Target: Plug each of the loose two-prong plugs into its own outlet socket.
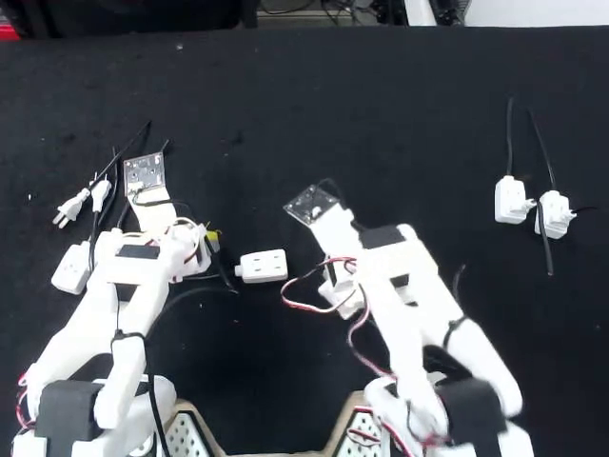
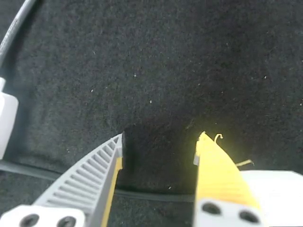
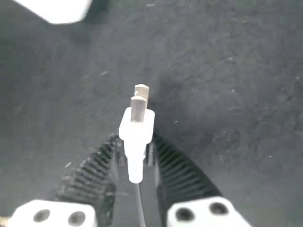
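Two arms (image 1: 105, 305), four white outlet sockets (image 1: 264, 266) — plug (image 3: 136, 130) count unclear.

The table (image 1: 381, 114) is black, flecked with pale lint. The plug (image 3: 136, 125) is white with grey metal prongs, the socket (image 1: 263, 266) white. The left hand (image 2: 158, 146) is ribbed grey on one side and yellow on the other. The right hand (image 3: 136, 140) is ribbed black.

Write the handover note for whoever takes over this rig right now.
The left gripper is open and empty over the black cloth.
The right gripper is shut on a two-prong plug, prongs pointing away from it.
The centre socket is free. The far-left socket is free too, with two loose plugs lying beside it.
Done, apparently: two right-hand sockets each have a plug in.
Left: seat the held plug, then the loose ones.
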Robot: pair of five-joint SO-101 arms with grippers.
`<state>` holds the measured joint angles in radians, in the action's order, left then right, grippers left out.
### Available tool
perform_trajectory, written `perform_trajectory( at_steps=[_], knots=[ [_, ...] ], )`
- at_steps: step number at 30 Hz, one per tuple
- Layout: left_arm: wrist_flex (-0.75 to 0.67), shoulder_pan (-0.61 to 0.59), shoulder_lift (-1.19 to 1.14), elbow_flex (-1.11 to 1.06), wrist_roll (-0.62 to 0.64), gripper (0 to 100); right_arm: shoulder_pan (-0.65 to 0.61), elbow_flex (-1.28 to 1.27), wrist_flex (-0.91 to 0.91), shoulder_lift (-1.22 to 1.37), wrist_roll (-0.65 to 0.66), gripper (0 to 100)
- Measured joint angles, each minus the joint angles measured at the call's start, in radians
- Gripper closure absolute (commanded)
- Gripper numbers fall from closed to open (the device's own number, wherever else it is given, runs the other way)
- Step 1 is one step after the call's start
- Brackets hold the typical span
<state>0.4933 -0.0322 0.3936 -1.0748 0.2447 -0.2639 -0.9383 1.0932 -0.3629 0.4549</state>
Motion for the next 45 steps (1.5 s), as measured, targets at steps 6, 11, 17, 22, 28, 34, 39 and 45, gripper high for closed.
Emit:
perform_trajectory(
  at_steps=[6, 11, 17, 22, 28, 34, 39, 45],
  knots=[
    [0.097, -0.002, 0.104, -0.003, 0.0, 76, -0.141, -0.006, 0.025, -0.215, 0.071, 98.8],
    [0.117, -0.002, 0.298, -0.097, 0.0, 76, -0.269, -0.14, -0.232, -0.284, 0.077, 98.8],
    [0.081, -0.002, 0.514, -0.229, 0.0, 76, -0.362, -0.288, -0.6, -0.252, 0.008, 98.8],
    [0.081, 0.043, 0.644, -0.284, 0.0, 76, -0.394, -0.308, -0.741, -0.186, -0.13, 98.8],
    [0.081, 0.126, 0.778, -0.35, 0.0, 76, -0.397, -0.308, -0.783, -0.149, -0.158, 98.8],
    [0.081, 0.18, 0.876, -0.405, -0.058, 76, -0.397, -0.311, -0.786, -0.16, -0.161, 98.8],
    [0.068, 0.207, 0.901, -0.411, -0.097, 76, -0.397, -0.324, -0.697, -0.315, -0.161, 98.8],
    [0.069, 0.207, 0.901, -0.413, -0.1, 76, -0.397, -0.44, -0.635, -0.578, -0.161, 98.8]
  ],
)
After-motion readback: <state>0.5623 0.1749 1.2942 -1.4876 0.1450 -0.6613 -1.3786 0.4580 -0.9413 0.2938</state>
